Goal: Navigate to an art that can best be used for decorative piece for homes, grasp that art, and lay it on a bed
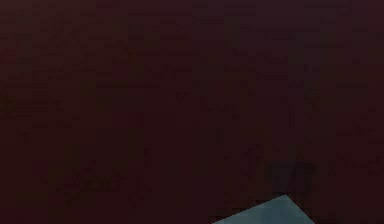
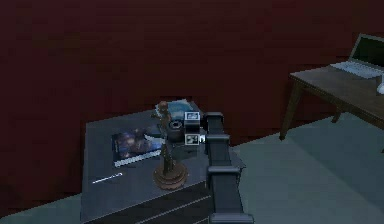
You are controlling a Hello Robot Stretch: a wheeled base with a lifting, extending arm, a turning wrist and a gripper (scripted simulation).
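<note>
A small brown statuette (image 2: 171,168) on a round base stands on a low dark grey cabinet (image 2: 110,195) in the arm side view. The arm (image 2: 223,178) rises from the bottom edge, and its two white marker squares sit just right of the figure's top. The gripper (image 2: 166,134) is at the statuette's upper part, with the cabinet top behind it. I cannot tell whether it holds anything or touches the figure.
On the cabinet also lie a magazine (image 2: 134,147), a pale pen (image 2: 107,179) and a bluish object (image 2: 181,106). A dark red wall (image 1: 150,90) stands close ahead and behind the cabinet. A wooden desk (image 2: 340,90) with a laptop (image 2: 364,55) stands at the right, with grey floor (image 2: 310,170) between.
</note>
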